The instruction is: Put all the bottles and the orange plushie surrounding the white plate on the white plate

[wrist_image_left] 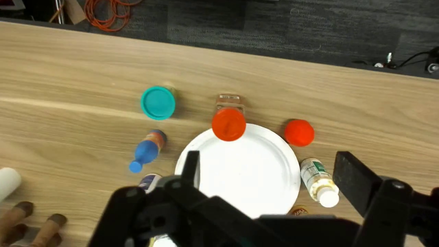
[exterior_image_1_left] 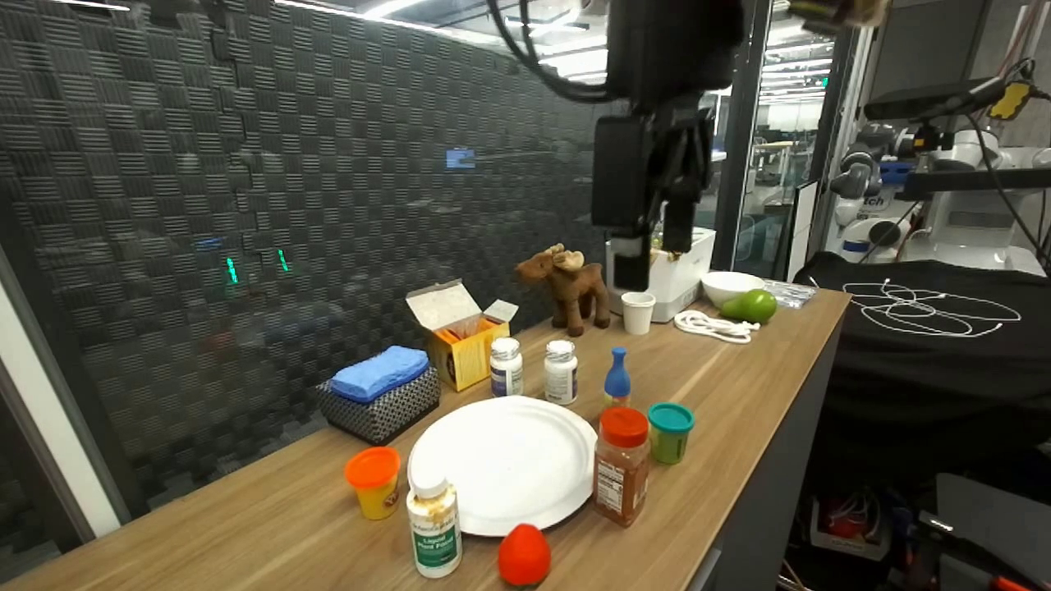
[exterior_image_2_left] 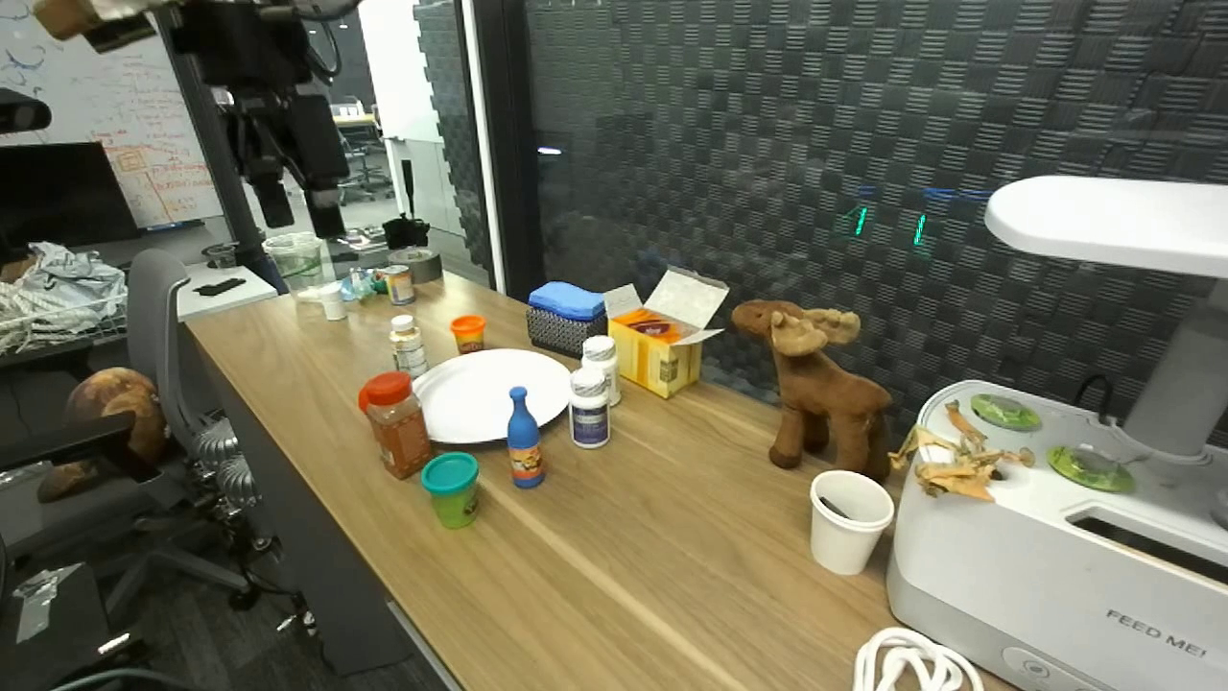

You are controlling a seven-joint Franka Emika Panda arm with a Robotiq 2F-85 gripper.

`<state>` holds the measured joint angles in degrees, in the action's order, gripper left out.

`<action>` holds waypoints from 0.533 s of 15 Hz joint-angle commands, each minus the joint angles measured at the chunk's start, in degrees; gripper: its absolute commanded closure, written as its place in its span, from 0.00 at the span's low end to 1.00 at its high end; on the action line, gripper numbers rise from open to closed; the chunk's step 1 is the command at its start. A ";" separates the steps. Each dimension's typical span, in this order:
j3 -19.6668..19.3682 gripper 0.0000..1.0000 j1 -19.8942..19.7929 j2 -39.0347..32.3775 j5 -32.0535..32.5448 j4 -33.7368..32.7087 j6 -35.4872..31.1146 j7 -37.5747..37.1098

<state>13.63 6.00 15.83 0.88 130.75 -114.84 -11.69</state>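
Your table (exterior_image_1_left: 731, 386) carries the plate (exterior_image_1_left: 509, 464); bottles (exterior_image_1_left: 435, 533) and the orange plushie (exterior_image_1_left: 524, 556) surround it; a moose (exterior_image_1_left: 578, 286) stands well apart.

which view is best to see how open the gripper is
The wrist view: the gripper shows up close there, open, its fingers wide apart and the plate visible below between them. In both exterior views it hangs above the counter, smaller and dark, with less of the gap showing.
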 commanded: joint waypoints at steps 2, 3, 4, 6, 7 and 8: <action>1.12 0.00 1.46 -12.10 5.69 -5.53 -7.59 -2.84; 0.87 0.00 1.53 -14.79 7.82 -6.55 -9.29 -3.68; 0.50 0.00 1.83 -16.63 9.33 -7.48 -10.12 -4.26; -0.59 0.00 2.15 -21.35 11.81 -10.22 -13.44 -5.67; -1.33 0.00 2.29 -23.76 13.22 -11.93 -14.63 -6.33; -2.05 0.00 2.52 -25.94 13.90 -13.74 -15.30 -6.64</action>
<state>13.72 7.21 -3.45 11.61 123.57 -128.26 -16.12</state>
